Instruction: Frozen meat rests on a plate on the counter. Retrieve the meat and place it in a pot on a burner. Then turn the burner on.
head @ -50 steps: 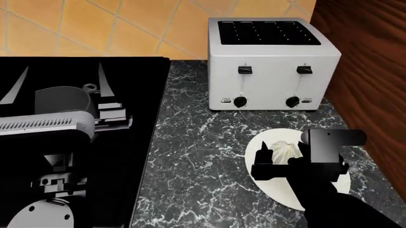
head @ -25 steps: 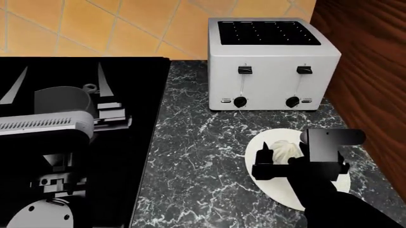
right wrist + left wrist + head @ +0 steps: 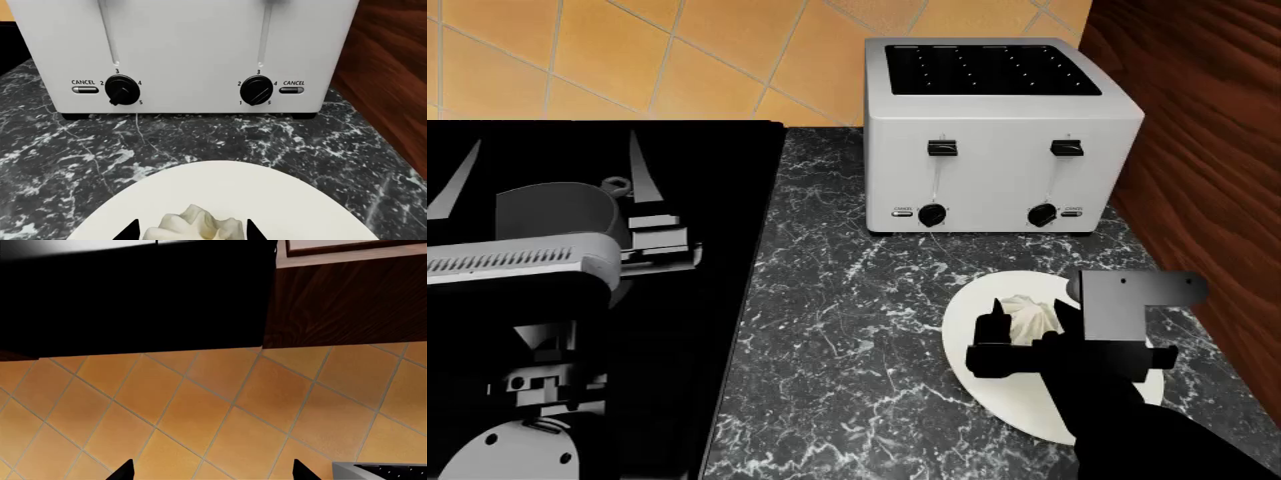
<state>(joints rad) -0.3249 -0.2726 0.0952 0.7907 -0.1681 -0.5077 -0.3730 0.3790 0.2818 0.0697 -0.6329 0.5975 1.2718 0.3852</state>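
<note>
The frozen meat (image 3: 194, 223) sits on the plate (image 3: 972, 322) before the toaster (image 3: 1001, 135), between my closed right fingers (image 3: 191, 231); left fingers (image 3: 210, 472) open; pot (image 3: 557, 215) and burner untouched.

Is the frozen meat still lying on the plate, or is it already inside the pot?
On the plate: the frozen meat lies there, between the right gripper fingertips; the pot sits apart on the stove.

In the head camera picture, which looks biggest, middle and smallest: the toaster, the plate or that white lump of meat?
1. Toaster, though it sits farther back.
2. Plate, partly hidden by the right gripper.
3. Meat, clearly smallest.
</note>
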